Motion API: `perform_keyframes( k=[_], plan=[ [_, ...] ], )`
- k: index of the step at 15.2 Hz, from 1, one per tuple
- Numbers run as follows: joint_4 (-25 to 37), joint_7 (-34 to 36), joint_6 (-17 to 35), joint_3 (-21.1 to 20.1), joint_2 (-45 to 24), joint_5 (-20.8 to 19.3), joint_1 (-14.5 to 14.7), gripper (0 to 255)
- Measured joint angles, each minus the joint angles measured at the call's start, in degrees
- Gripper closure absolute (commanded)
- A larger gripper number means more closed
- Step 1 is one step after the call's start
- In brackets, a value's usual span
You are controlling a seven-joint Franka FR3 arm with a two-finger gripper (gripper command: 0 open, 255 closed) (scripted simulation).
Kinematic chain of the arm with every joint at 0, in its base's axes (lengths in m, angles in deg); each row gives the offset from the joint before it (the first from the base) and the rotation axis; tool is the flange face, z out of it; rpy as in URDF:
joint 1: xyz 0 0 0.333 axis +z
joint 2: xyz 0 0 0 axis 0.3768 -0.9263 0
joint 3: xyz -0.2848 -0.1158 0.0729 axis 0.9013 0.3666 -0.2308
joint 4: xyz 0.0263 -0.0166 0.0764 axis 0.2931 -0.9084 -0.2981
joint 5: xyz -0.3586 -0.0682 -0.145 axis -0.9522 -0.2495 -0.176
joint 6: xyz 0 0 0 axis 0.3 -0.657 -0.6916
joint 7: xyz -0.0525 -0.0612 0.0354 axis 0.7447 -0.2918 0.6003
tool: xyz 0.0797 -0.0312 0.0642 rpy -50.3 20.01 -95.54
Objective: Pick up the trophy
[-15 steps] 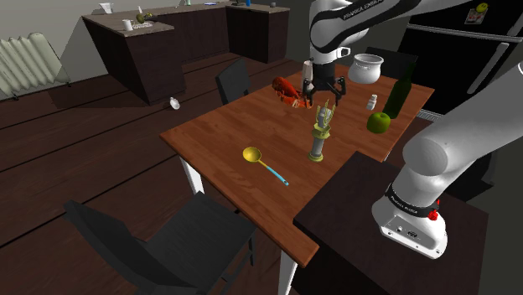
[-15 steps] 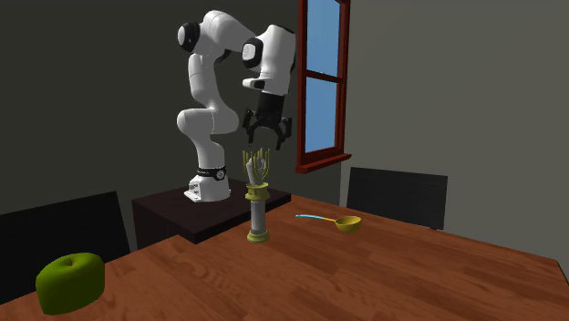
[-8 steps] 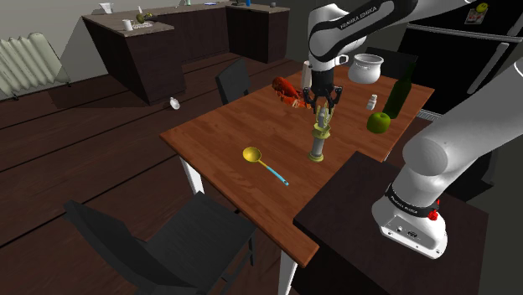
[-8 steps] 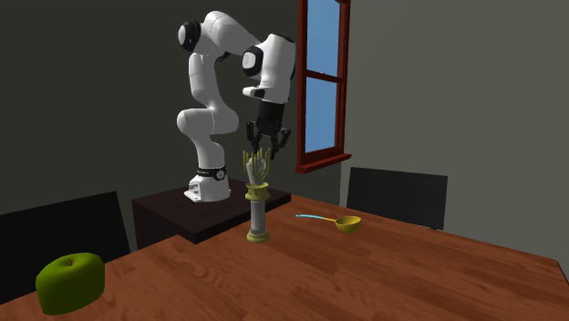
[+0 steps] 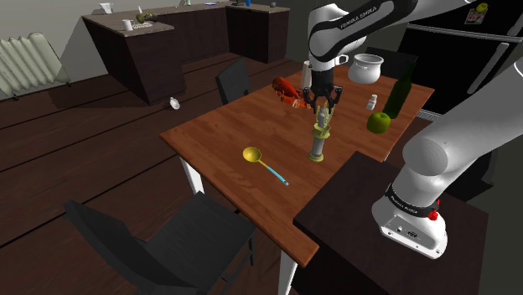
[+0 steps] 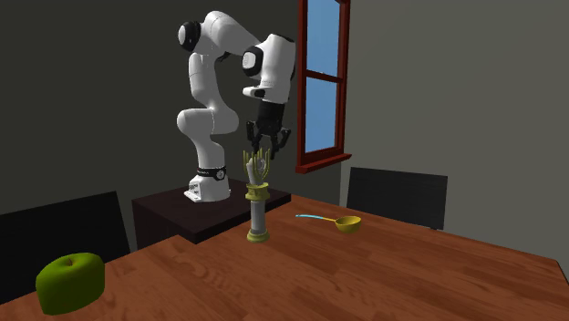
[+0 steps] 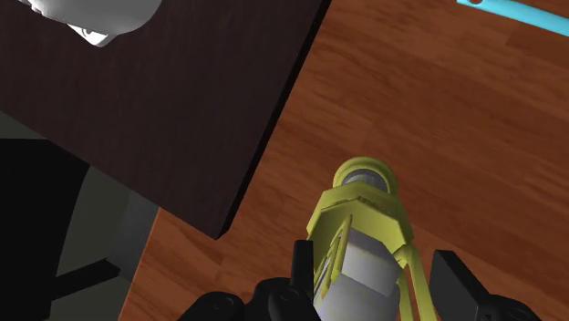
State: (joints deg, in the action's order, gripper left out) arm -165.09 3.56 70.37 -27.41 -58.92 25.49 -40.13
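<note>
Wooden table: yellow ladle toward the shoulder view's left, then the trophy standing upright near mid-table, and a green apple further right. Black gripper hangs straight over the trophy. Fingers apart, straddling its yellow-green top; a gap shows beside one finger, no clasp.

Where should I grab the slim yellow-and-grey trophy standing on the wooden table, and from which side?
Take the yellow-and-grey trophy by its pronged yellow top, from straight above. It stands upright on a narrow column and small base, so a side push might tip it; the open black gripper hangs at that top.
</note>
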Motion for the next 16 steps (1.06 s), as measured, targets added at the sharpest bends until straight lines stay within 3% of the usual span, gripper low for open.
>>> perform_keyframes(
  k=[16],
  plan=[
    [8.2, -1.1, -11.9, 0.5, 3.6, 0.3, 0.0, 255]
  ],
)
